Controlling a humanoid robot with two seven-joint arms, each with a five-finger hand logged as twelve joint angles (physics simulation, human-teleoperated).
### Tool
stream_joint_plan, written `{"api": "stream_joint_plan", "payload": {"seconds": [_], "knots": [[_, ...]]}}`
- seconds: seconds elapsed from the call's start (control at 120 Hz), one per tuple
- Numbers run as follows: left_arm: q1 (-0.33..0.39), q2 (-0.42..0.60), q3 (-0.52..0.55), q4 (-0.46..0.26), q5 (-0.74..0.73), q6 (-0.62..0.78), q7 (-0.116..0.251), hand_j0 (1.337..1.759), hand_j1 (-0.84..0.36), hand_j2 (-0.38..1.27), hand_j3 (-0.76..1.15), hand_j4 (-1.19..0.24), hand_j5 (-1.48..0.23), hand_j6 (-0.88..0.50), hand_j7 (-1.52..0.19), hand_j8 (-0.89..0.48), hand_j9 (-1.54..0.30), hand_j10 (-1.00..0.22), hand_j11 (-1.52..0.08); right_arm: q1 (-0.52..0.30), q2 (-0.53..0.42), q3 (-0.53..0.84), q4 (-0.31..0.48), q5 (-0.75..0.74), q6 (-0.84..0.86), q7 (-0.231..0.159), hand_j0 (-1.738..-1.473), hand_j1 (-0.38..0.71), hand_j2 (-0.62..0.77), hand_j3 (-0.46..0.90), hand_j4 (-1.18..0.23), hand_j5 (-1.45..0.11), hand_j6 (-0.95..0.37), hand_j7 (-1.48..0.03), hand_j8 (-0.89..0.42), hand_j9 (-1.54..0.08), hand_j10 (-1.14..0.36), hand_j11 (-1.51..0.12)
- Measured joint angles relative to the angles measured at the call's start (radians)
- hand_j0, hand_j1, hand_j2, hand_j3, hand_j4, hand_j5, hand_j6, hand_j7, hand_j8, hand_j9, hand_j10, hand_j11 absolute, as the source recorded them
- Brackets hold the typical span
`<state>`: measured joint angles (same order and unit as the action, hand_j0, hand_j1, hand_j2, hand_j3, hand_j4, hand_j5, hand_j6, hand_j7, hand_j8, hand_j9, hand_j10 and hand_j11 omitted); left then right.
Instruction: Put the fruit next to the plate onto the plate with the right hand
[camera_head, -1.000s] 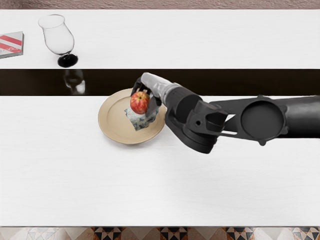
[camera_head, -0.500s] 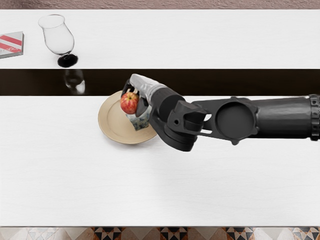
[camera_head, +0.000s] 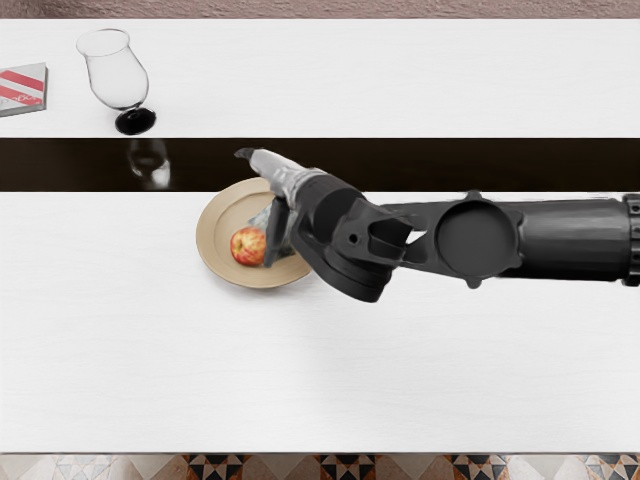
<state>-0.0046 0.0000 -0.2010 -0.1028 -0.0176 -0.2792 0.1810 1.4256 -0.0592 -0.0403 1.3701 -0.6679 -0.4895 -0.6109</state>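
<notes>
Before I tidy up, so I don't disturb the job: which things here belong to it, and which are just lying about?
Job: apple, lying on the plate; right hand, open beside it.
Lying about: wine glass; red-striped book; bluish item on the plate, partly hidden.

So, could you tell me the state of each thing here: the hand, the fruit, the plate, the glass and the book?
right hand: open, gripping nothing, over the plate's right side.
apple: resting on the plate, not gripped.
plate: lying flat, carrying the apple.
wine glass: upright, empty.
book: closed, lying flat at the left edge.
</notes>
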Motion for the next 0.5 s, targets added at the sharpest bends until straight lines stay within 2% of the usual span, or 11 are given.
{"api": "stream_joint_plan", "payload": {"seconds": [0.083, 0.15, 0.242, 0.325, 0.408, 0.5], "knots": [[0.0, 0.0, 0.0, 0.0, 0.0, 0.0, 0.0, 1.658, 0.34, 0.0, 0.0, -0.01, -0.01, -0.01, -0.01, -0.01, -0.01, -0.01, -0.01, -0.051, -0.06, 0.117, 0.046, 0.024, 0.062, 0.0, -1.658, -0.31, 0.01, 0.0, -0.04, -0.05, -0.03, -0.05, -0.04, -0.05, -0.04, -0.05], [0.0, 0.0, 0.0, 0.0, 0.0, 0.0, 0.0, 1.658, 0.34, 0.0, 0.0, -0.01, -0.01, -0.01, -0.01, -0.01, -0.01, -0.01, -0.01, -0.127, -0.125, 0.262, 0.089, 0.06, 0.167, 0.0, -1.658, -0.32, 0.01, 0.0, -0.03, -0.03, -0.02, -0.03, -0.03, -0.03, -0.03, -0.03], [0.0, 0.0, 0.0, 0.0, 0.0, 0.0, 0.0, 1.658, 0.34, 0.0, 0.0, -0.01, -0.01, -0.01, -0.01, -0.01, -0.01, -0.01, -0.01, -0.263, -0.215, 0.502, 0.121, 0.166, 0.398, 0.0, -1.658, -0.33, 0.0, 0.0, -0.02, -0.02, -0.01, -0.02, -0.02, -0.02, -0.02, -0.02], [0.0, 0.0, 0.0, 0.0, 0.0, 0.0, 0.0, 1.658, 0.34, 0.0, 0.0, -0.01, -0.01, -0.01, -0.01, -0.01, -0.01, -0.01, -0.01, -0.401, -0.289, 0.693, 0.12, 0.329, 0.652, 0.0, -1.658, -0.34, 0.0, 0.0, -0.01, -0.01, -0.01, -0.01, -0.01, -0.01, -0.01, -0.01], [0.0, 0.0, 0.0, 0.0, 0.0, 0.0, 0.0, 1.658, 0.34, 0.0, 0.0, -0.01, -0.01, -0.01, -0.01, -0.01, -0.01, -0.01, -0.01, -0.5, -0.344, 0.791, 0.106, 0.465, 0.848, 0.0, -1.658, -0.34, 0.0, 0.0, -0.01, -0.01, -0.01, -0.01, -0.01, -0.01, -0.01, -0.01], [0.0, 0.0, 0.0, 0.0, 0.0, 0.0, 0.0, 1.658, 0.34, 0.0, 0.0, -0.01, -0.01, -0.01, -0.01, -0.01, -0.01, -0.01, -0.01, -0.556, -0.386, 0.839, 0.088, 0.582, 0.988, 0.0, -1.658, -0.34, 0.0, 0.0, 0.0, -0.01, 0.0, -0.01, 0.0, -0.01, 0.0, -0.01]]}}
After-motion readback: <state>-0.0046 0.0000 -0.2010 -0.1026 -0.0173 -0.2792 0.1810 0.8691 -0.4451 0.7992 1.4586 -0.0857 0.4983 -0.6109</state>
